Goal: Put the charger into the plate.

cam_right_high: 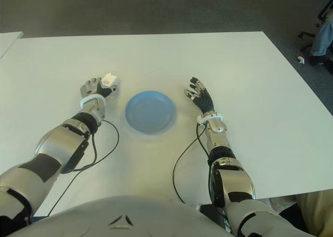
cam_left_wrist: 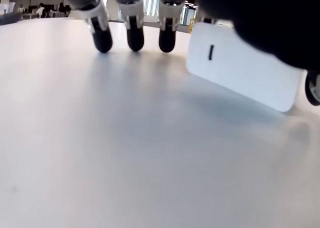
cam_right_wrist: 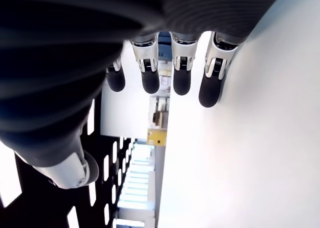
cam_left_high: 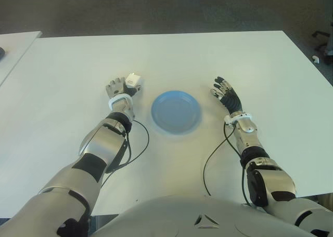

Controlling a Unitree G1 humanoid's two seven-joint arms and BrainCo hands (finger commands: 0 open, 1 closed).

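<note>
The plate (cam_left_high: 176,112) lies on the table (cam_left_high: 208,55), between the two hands. Left of the plate is the left hand (cam_left_high: 118,89), with the charger (cam_left_high: 133,80) at its plate-side edge, apart from the plate. Right of the plate is the right hand (cam_left_high: 226,94).

Charger (cam_left_wrist: 240,70): in the left wrist view, upper right corner hidden behind the dark bulk of the left robot hand (cam_left_high: 120,89); grip not determinable. Person (cam_right_high: 323,37): cut off at right frame edge, right eye view. Dark object (cam_left_high: 1,52): cut off, left edge.
</note>
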